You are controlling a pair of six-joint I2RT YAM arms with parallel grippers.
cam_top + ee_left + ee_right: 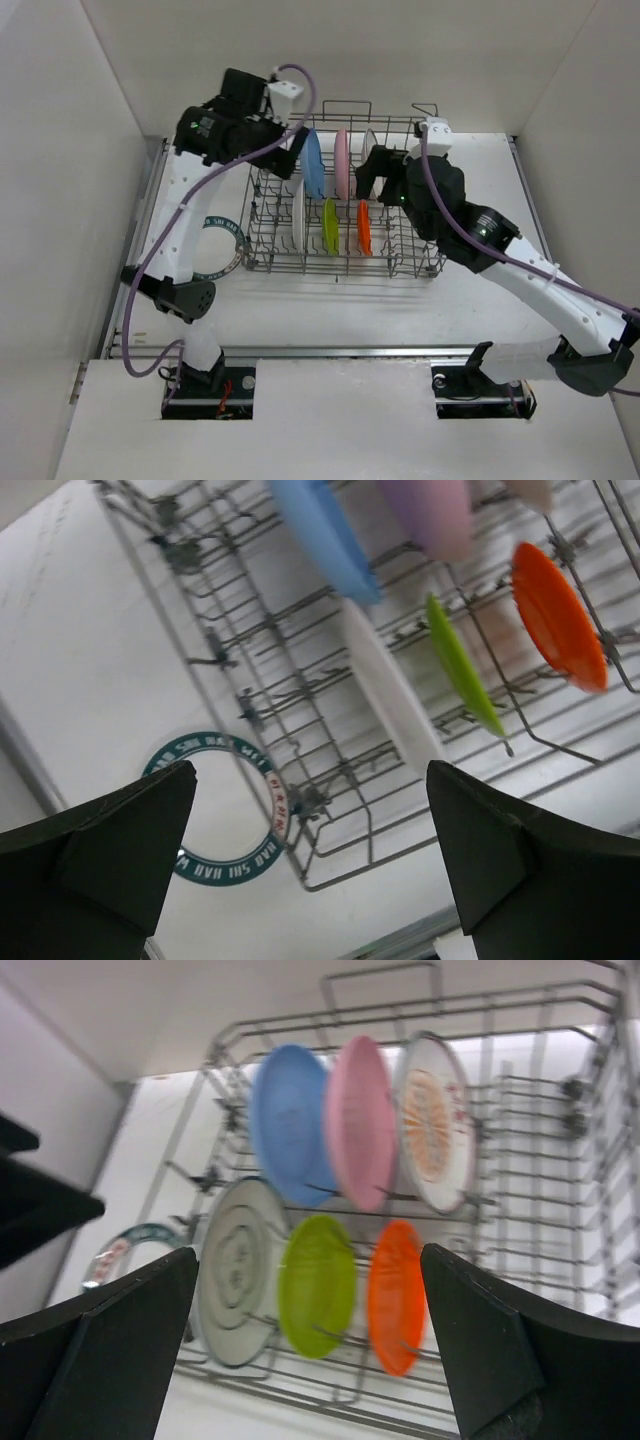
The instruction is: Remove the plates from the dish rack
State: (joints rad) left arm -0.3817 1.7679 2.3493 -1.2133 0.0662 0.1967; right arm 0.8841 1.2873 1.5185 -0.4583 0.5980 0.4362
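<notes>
From above, the large rectangular grey metal wire dish rack (395, 250) sits toward the far edge of the white table (330, 310), about midway between its left and right edges. Six small round plates stand on edge between its tines, which keep them upright. In the far row are a light blue plate (313, 165), a pink plate (342, 163) and a white plate with an orange sunburst (370, 145). In the near row are a white plate with a faint grey pattern (298, 213), a lime green plate (330, 226) and an orange plate (364, 228).

A seventh, a white plate with a dark-patterned rim (228, 255), lies flat on the table just beside the rack's left side, partly under the left arm. Unloading therefore looks barely begun. The left gripper (295, 152) hovers at the rack's far left corner near the blue plate. The right gripper (370, 178) hangs just beside the sunburst plate.

In the left wrist view, the left gripper's fingers (120, 850) are spread wide with nothing between them, above the rack's left wall and the flat plate.

In the right wrist view, the right gripper (307, 1260) is likewise spread and empty. It faces the plates' broad sides, probably lining up a grasp.
</notes>
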